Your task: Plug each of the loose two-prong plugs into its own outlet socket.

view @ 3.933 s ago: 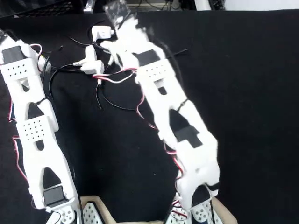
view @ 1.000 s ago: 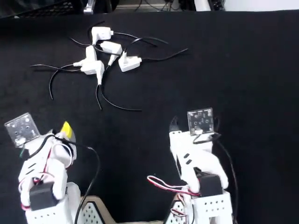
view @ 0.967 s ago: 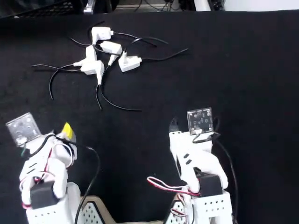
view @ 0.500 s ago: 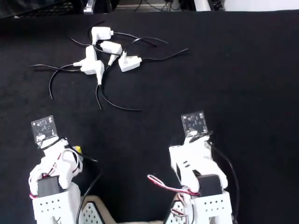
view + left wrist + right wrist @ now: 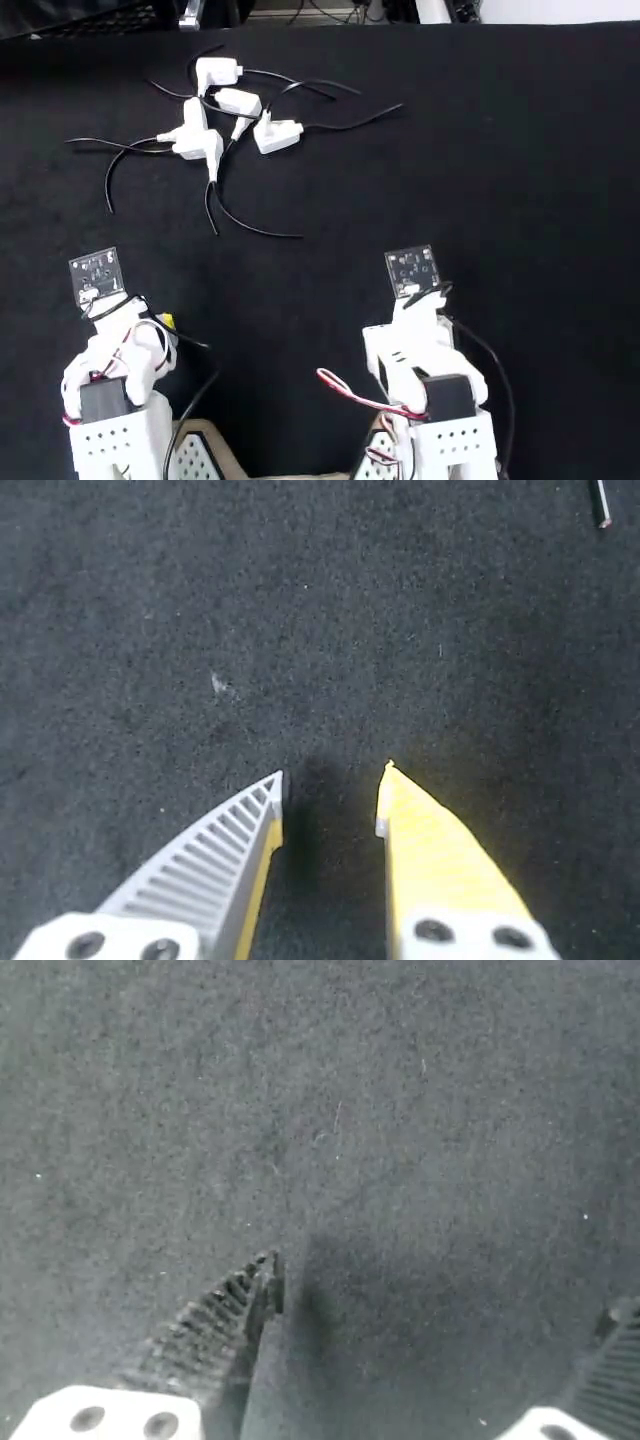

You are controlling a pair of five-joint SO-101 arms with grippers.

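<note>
Left end effector (image 5: 330,777), right end effector (image 5: 446,1288) gape, well apart from plugs (image 5: 278,134).

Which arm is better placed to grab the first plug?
Left, marginally. The plugs lie far across the table, toward the left arm's side. The left pincer and right pincer are both open and empty, so only distance decides.

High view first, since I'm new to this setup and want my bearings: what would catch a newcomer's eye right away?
A tangle of small white plastic plugs and outlet blocks with thin black cables lies on the black cloth table, at the far side toward the left. Two white arms sit folded at the near edge, the left arm and the right arm, both well apart from the tangle.
</note>
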